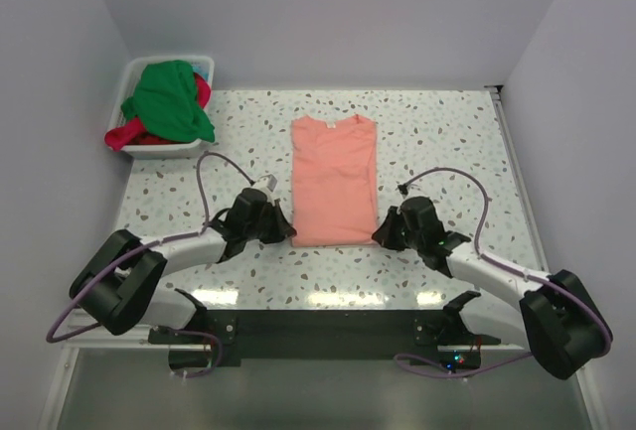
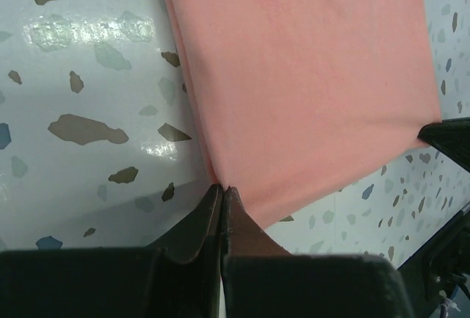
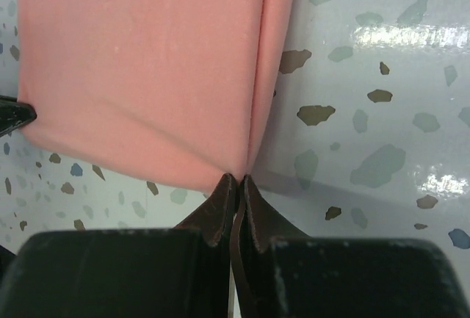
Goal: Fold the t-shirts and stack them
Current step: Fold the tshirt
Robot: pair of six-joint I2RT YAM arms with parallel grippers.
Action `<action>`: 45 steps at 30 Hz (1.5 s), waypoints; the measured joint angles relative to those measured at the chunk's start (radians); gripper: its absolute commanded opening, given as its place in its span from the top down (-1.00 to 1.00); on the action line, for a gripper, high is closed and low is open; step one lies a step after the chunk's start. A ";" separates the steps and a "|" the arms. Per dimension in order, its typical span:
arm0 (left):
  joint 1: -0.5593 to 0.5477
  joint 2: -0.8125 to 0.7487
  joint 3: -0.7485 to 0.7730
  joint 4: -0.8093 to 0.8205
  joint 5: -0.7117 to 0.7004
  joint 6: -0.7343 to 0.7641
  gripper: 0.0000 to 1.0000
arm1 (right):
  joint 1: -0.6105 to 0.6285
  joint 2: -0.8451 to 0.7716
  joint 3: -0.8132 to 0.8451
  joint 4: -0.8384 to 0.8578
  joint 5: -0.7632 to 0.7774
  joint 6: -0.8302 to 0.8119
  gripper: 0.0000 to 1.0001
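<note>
Far L: white plastic tub [image 1: 159, 151], rectangular w/ rounded corners, sits at the far-L corner of the table [image 1: 447, 142]. The tabletop is glossy white w/ grey-brown terrazzo specks. Crumpled in the tub: green shirt [image 1: 171, 100], heaped on top and spilling over the rim, and red shirt [image 1: 127, 136], poking out under it at the L edge and far side. Both are soft, bunched and unfolded.

L gripper [image 1: 288, 231] lies low on the table, black fingers [image 2: 198, 230] pressed together, pinching the near-L corner of the pink shirt [image 1: 334, 180].

Mid-table, that shirt lies flat as a long narrow rectangle, sleeves tucked in, collar at the far end. Its cloth is matte and smooth, w/ doubled layers along the side edges.

R gripper [image 1: 378, 236] mirrors the L one, clamped tight on the near-R corner, where the folded edge runs straight into its tips. Near hem sags slightly btw the two pinches.
</note>
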 measured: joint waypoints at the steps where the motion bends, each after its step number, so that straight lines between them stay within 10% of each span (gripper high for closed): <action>1: -0.005 -0.021 -0.002 -0.015 -0.010 -0.007 1.00 | 0.002 -0.018 -0.003 -0.010 0.000 0.001 1.00; 17: -0.146 -0.139 0.063 -0.201 -0.228 -0.055 1.00 | 0.039 -0.277 -0.003 -0.245 0.059 0.001 1.00; 45: -0.231 -0.044 0.373 -0.438 -0.564 -0.087 1.00 | 0.182 -0.160 0.272 -0.419 0.447 -0.014 1.00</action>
